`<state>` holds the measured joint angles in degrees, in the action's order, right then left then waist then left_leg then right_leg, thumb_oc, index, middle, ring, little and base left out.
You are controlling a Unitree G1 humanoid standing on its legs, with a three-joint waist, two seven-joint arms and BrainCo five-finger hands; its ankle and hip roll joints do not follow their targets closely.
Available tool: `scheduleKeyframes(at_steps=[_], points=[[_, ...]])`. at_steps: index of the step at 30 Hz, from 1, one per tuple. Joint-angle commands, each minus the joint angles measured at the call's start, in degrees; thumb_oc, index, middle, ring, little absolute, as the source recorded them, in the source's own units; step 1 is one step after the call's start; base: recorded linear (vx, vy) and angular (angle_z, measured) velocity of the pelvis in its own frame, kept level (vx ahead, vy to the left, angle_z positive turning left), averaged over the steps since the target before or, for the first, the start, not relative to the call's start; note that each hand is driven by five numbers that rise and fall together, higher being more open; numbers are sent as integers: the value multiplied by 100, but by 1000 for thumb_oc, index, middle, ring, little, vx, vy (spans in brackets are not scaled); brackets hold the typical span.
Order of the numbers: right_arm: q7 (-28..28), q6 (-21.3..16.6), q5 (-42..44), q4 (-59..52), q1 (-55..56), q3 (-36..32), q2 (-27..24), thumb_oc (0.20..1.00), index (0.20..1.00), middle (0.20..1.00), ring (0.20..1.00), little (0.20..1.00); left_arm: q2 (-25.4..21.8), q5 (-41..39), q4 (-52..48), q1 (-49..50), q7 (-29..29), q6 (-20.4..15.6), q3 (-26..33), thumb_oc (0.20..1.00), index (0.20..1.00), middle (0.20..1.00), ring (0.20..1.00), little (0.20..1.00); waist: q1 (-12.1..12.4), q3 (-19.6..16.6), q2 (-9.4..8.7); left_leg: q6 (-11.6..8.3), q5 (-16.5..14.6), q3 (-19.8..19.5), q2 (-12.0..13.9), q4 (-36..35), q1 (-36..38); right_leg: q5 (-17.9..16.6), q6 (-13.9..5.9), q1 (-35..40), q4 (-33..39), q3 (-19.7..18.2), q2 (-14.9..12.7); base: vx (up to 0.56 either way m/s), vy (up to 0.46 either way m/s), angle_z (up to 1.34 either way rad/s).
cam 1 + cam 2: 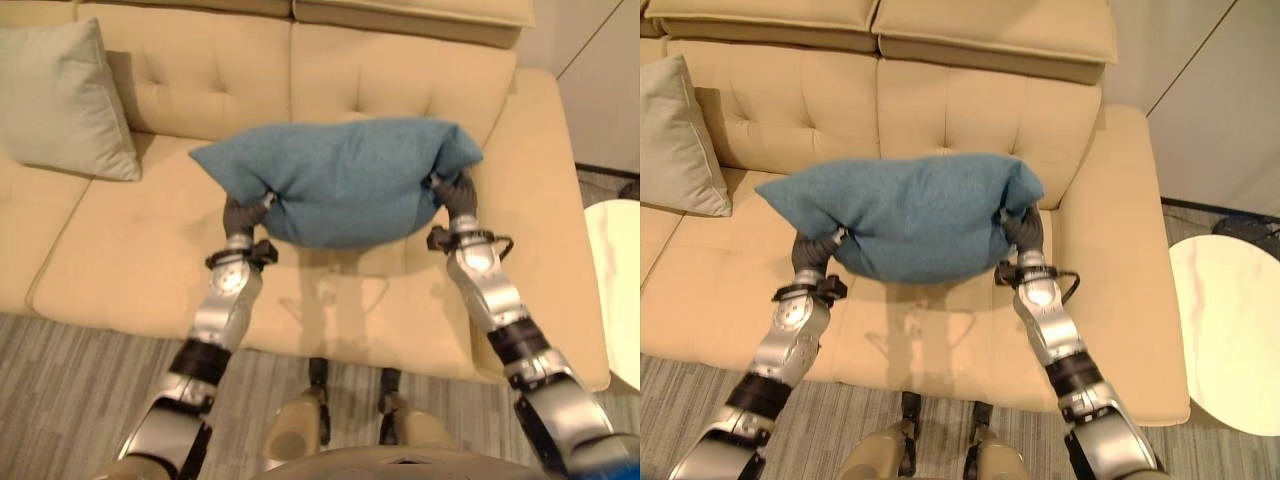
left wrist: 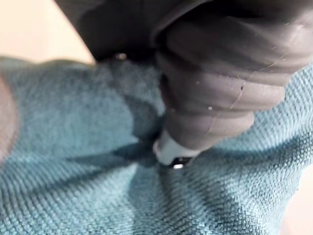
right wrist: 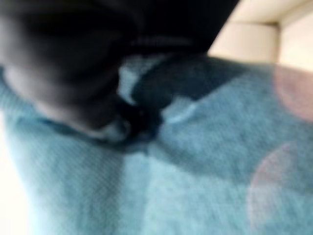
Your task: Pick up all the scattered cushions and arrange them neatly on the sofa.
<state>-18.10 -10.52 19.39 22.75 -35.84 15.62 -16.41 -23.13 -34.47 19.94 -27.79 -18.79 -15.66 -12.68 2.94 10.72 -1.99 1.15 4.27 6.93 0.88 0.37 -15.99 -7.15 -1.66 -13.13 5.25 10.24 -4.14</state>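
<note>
A teal cushion [image 1: 340,180] hangs above the cream sofa [image 1: 150,250] seat, pinched at its ends by the left hand [image 1: 245,212] and right hand [image 1: 452,192], whose grips, seemingly shallow, risk letting the sagging fabric slip free.

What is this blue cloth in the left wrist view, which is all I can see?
Observer: It is a blue cushion, held in the air above the seat of a beige sofa.
Operator: Is the left hand alone on it?
Observer: No. The left hand is at one lower corner and the right hand at the other, with the cushion bulging between them.
Operator: Is anything already on the sofa?
Observer: A pale grey cushion leans against the backrest on the robot's left, apart from the blue one.
</note>
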Motion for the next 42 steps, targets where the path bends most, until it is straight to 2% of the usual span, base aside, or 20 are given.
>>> scheduleKeyframes(at_steps=[1,11,14,23,24,25,26,32,38,42], points=[[31,-541,-309,-399,-1013,456,205,200,200,200,200,200,-144,125,-260,-1440,75,-878,-553,200,200,200,200,200,31,-60,-130,-377,-694,-687,119,530,-290,401,-485,-188,-397,189,-137,-4,-5,-5],[-364,-594,-433,220,-1853,463,-117,200,200,200,200,200,-313,-50,604,-2703,-38,-959,-985,200,200,200,200,200,-147,103,-182,-449,-591,-771,140,626,-843,371,-501,-731,-555,211,-205,3,-1,0],[-530,-606,-488,568,-2316,473,-499,200,200,200,200,200,-460,-139,1078,-3282,8,-923,-1235,200,200,200,200,200,-254,162,-216,-450,-579,-788,162,690,-1132,315,-541,-1040,-623,190,-195,7,7,5],[-642,-557,-489,1157,-2898,570,-823,200,200,200,200,200,-424,-202,1432,-3499,-1,-885,-1266,200,200,200,200,200,-286,214,-310,-441,-522,-836,140,697,-1634,220,-592,-1555,-625,197,-205,5,-2,0],[-739,-520,-560,1284,-3086,616,-845,363,363,363,363,363,-468,-165,1599,-3649,-114,-874,-1257,912,912,912,912,912,-273,213,-305,-444,-475,-865,132,619,-1693,219,-602,-1640,-626,219,-206,40,-10,1],[-930,-482,-737,1419,-3320,678,-883,799,799,799,799,799,-558,-134,1817,-3898,-218,-863,-1270,1000,1000,1000,1000,1000,-256,215,-283,-451,-406,-894,120,513,-1734,210,-615,-1723,-628,243,-214,44,-13,5],[-1028,-437,-827,1507,-3448,723,-918,1000,1000,1000,1000,1000,-629,-100,1908,-4039,-264,-857,-1300,1000,1000,1000,1000,1000,-245,223,-275,-456,-374,-914,113,450,-1743,208,-617,-1753,-625,250,-212,30,-8,6],[-2028,147,-1638,2422,-4347,876,-1161,1000,1000,1000,1000,1000,-1366,514,2749,-5075,-766,-598,-1549,1000,1000,1000,1000,1000,-82,292,-182,-507,-139,-1093,64,74,-1775,211,-652,-1839,-560,378,-194,20,-13,12],[-2177,441,-1358,3200,-4848,1162,-1485,1000,1000,1000,1000,1000,-1694,530,3340,-5525,-901,-418,-1652,1000,1000,1000,1000,1000,68,212,-166,-557,-13,-1215,39,-147,-1767,259,-643,-1851,-498,501,-156,22,-26,11],[-2003,517,-1098,3667,-5036,1446,-1889,1000,1000,1000,1000,1000,-2005,423,3703,-5669,-800,-377,-1698,1000,1000,1000,1000,1000,143,145,-170,-599,59,-1293,42,-276,-1707,273,-642,-1774,-426,594,-143,13,-19,8]])
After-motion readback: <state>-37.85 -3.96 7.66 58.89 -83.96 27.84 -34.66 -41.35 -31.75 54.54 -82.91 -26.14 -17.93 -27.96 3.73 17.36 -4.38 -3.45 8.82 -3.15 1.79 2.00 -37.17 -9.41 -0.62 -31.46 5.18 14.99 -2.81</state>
